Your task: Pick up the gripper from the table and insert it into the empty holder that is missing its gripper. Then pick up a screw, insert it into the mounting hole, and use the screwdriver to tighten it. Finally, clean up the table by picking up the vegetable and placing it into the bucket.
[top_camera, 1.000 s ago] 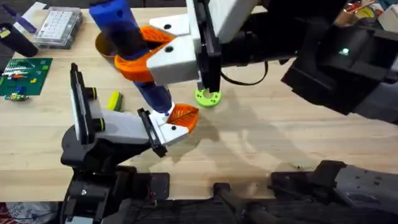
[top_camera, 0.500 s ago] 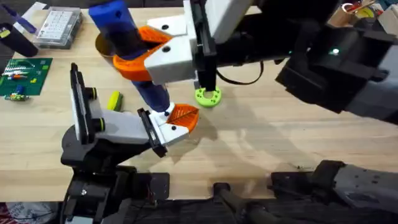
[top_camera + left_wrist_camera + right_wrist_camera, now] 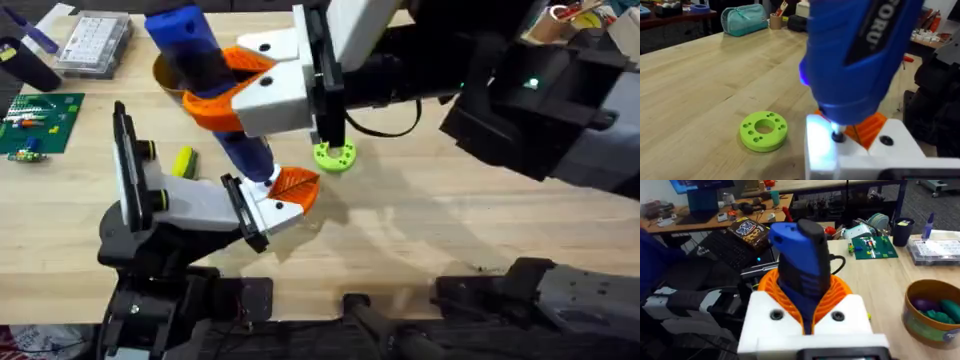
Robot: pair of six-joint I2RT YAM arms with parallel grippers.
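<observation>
**A:** Being held by what is the screwdriver?

**B:** It is clamped, tilted, between the orange pads of the right pincer. Its bit is set below the pincer on the white holder, beside the orange finger seated there.

**A:** And the vegetable, the bucket?

**B:** The vegetable is left on the table, below the pincer and near the holder. The bucket is partly hidden behind the pincer. A green disc is seen nearby.

Light wood tabletop; cluttered benches behind; teal pouch; dark monitor.
</observation>
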